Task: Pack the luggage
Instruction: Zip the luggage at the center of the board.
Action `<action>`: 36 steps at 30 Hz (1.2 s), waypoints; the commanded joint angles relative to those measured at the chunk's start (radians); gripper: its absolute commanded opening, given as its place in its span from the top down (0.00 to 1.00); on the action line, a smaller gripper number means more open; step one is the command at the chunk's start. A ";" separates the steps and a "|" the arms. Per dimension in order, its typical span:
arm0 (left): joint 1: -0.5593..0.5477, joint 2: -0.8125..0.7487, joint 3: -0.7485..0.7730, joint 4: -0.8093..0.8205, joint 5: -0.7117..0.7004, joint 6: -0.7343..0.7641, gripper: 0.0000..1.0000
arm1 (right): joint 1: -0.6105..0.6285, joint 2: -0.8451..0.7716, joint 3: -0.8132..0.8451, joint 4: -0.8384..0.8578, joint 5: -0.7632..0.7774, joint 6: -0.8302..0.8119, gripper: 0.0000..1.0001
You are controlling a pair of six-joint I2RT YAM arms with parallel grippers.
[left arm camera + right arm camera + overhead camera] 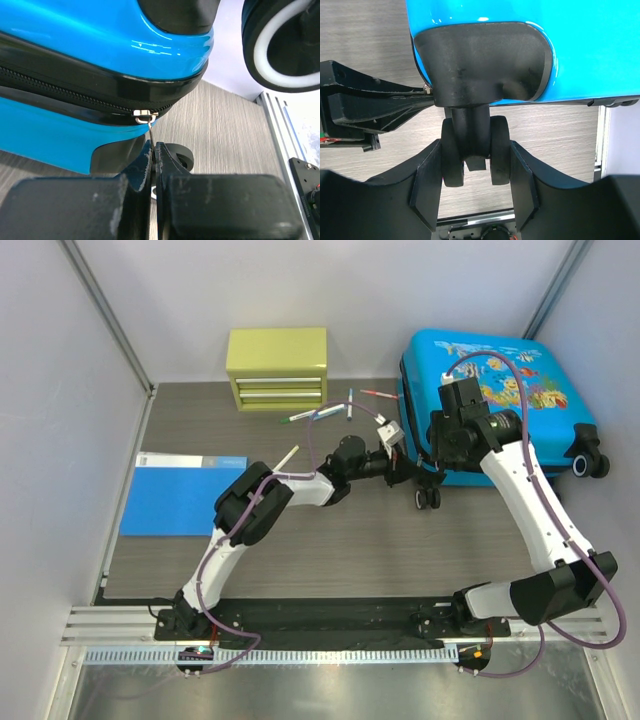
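**Both claws on the closed luggage: one on the zip, one on a wheel**

From above, the luggage [500,390] lies flat with its shells together on the counter [330,540], against the back wall. A yellow-green drawer box [277,368] sits well to its left, a few pens [330,412] lie between the two, and a blue folder [185,495] lies further left. Both arms meet at the luggage's near-left corner. The left claw [393,452] arrives from the left and the right claw [437,465] hangs over the corner. This view cannot show what either one grips.

The left wrist camera settles that for its own arm. The left claw [154,150] is clenched on the thin metal zipper pull [150,131], which hangs from the slider on the black zip line running round the luggage [75,30]. The grip looks meant for drawing the slider along the seam.

The right wrist camera shows the other arm's grip. The right claw [475,160] straddles the twin wheel [452,155] under the corner housing, with a finger pressed on each outer face. It is grasping the wheel, probably to brace the luggage [520,12] against the tug on the zip. The left claw [380,102] shows here as a dark wedge just left of the housing.
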 commanded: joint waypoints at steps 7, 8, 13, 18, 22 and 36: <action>-0.094 -0.062 0.058 -0.144 0.032 0.088 1.00 | -0.023 -0.106 0.020 0.345 0.233 0.004 0.99; -0.103 -0.065 0.059 -0.149 0.021 0.093 1.00 | -0.024 -0.107 0.017 0.345 0.233 0.006 0.99; -0.137 -0.070 0.066 -0.192 -0.014 0.108 1.00 | -0.024 -0.116 0.002 0.350 0.228 0.017 0.99; -0.173 -0.073 0.081 -0.235 -0.070 0.120 1.00 | -0.024 -0.126 -0.011 0.355 0.219 0.032 0.99; -0.196 -0.080 0.079 -0.224 -0.094 0.104 1.00 | -0.024 -0.135 -0.024 0.359 0.222 0.041 0.99; -0.253 -0.087 0.059 -0.163 -0.179 0.048 1.00 | -0.024 -0.152 -0.063 0.373 0.234 0.066 0.99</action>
